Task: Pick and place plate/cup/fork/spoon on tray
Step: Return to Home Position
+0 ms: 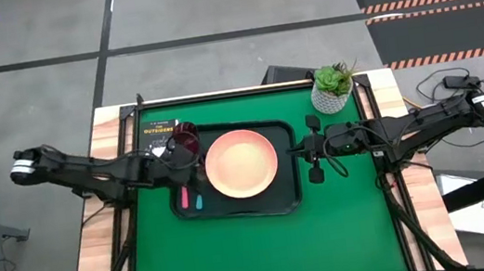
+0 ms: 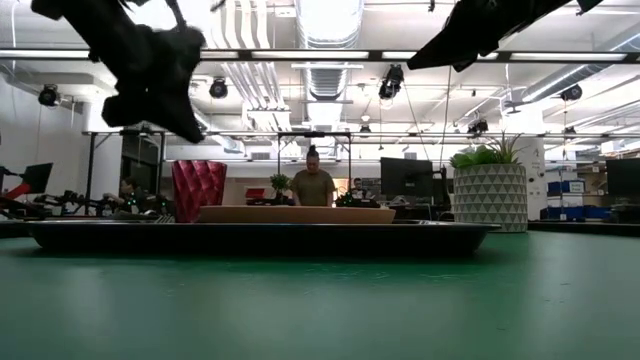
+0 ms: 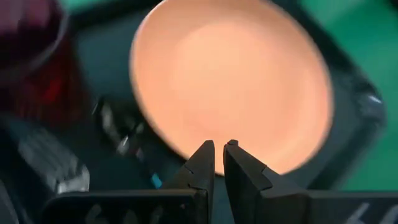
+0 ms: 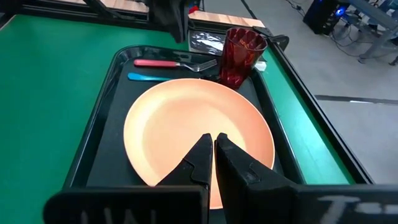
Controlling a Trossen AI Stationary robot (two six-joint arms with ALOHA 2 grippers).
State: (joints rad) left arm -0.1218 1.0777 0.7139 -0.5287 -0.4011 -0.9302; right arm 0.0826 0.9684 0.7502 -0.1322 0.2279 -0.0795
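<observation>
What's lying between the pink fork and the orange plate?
The spoon with the light blue handle lies alongside the fork, near the rim of the plate. The right wrist view shows it clearest; the high view confirms it.

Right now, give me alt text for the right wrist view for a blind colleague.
A peach-orange plate lies in the black tray, with the dark red cup, fork and spoon beyond it. The right gripper, shut, points at the plate.

On the table [image 1: 358,232], the tray [image 1: 289,197] holds the plate [image 1: 241,164] at its middle and the cup [image 1: 187,141] in its far left corner. The fork [image 1: 184,197] and the spoon [image 1: 198,200] lie side by side left of the plate.
</observation>
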